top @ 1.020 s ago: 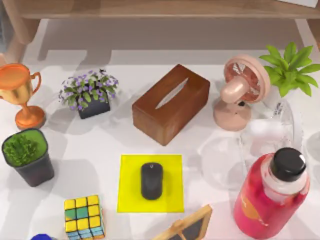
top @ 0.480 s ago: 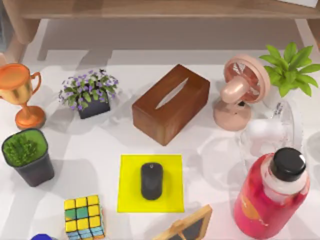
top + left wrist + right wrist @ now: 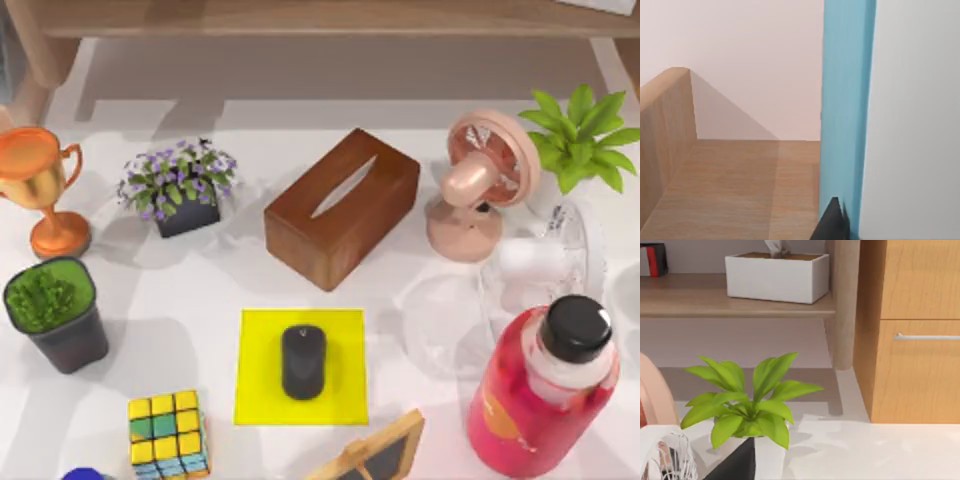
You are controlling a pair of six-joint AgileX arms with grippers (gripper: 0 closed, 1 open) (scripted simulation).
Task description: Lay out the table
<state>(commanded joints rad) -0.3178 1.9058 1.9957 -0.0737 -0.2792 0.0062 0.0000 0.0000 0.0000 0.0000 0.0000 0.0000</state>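
White and glossy, the bench point(image 3: 200, 300) spreads across the whole top view, already crowded with things. At its middle you have a black mouse point(image 3: 303, 361) lying on a yellow mat point(image 3: 345, 395), with a brown tissue box point(image 3: 342, 207) just behind. On the left stand a trophy point(image 3: 38, 185), a flowering plant point(image 3: 178, 186), a dark potted plant point(image 3: 53, 313) and a puzzle cube point(image 3: 167, 432). On the right, a pink fan point(image 3: 482, 183), a white fan point(image 3: 545, 262), a leafy plant point(image 3: 747, 402) and a red bottle point(image 3: 540, 390) sit close together.

You cannot tell from these views whether either claw is released or clenched; only a dark tip shows at each wrist camera's edge.

Your likely trouble is that packed right side: an arm reaching in could clip the tall bottle or topple a fan.
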